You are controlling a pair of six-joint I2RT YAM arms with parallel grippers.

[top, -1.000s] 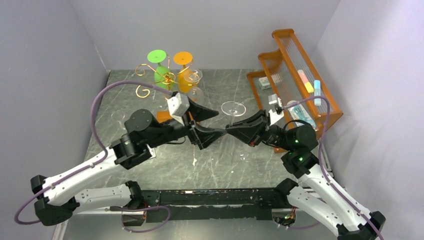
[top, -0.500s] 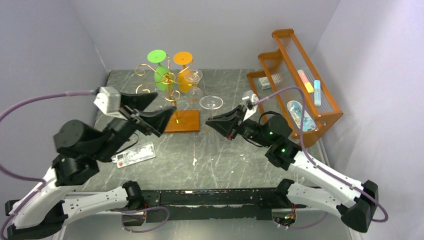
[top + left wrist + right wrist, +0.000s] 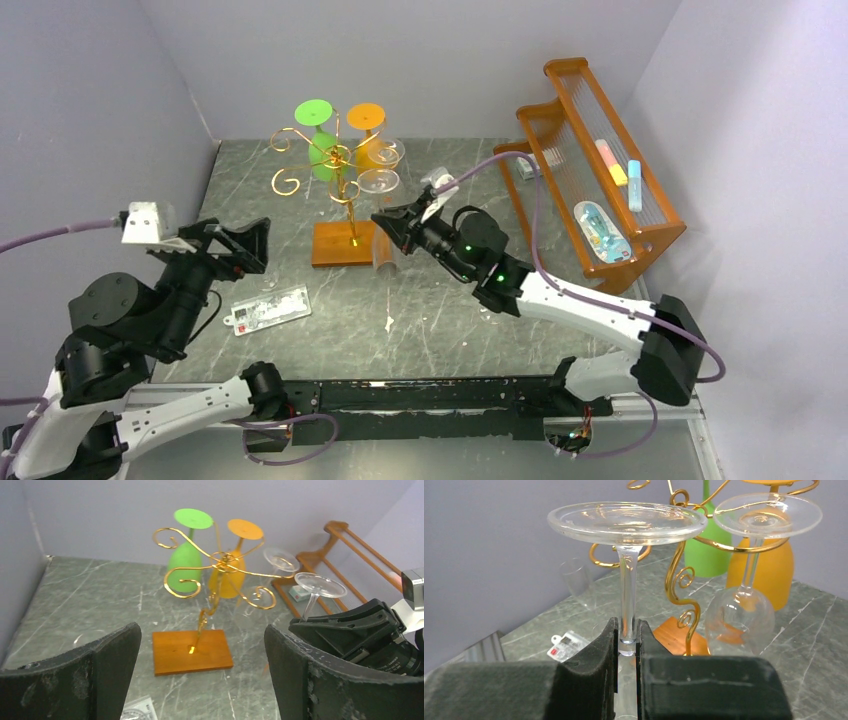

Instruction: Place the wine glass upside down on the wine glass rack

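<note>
My right gripper (image 3: 397,228) (image 3: 627,641) is shut on the stem of a clear wine glass (image 3: 626,522) (image 3: 378,181) (image 3: 320,584), held upside down with its foot on top. The glass hangs just right of the wine glass rack (image 3: 340,165) (image 3: 220,570) (image 3: 680,577), a gold wire stand on an orange-brown base (image 3: 345,243). I cannot tell whether the glass touches a scroll arm. A green glass (image 3: 322,150), an orange glass (image 3: 368,150) and a clear one (image 3: 744,612) hang on the rack. My left gripper (image 3: 238,248) (image 3: 202,635) is wide open and empty, left of the rack.
A large orange slatted shelf (image 3: 590,180) with small items stands at the right. A small plastic packet (image 3: 265,308) lies on the grey marbled table (image 3: 440,330) near the left arm. A clear tumbler (image 3: 574,580) stands left of the rack. Walls close in on three sides.
The left arm has pulled away from the glass to the left, its jaws opening wider. The right gripper has carried the upside-down glass leftward, up to the rack.
</note>
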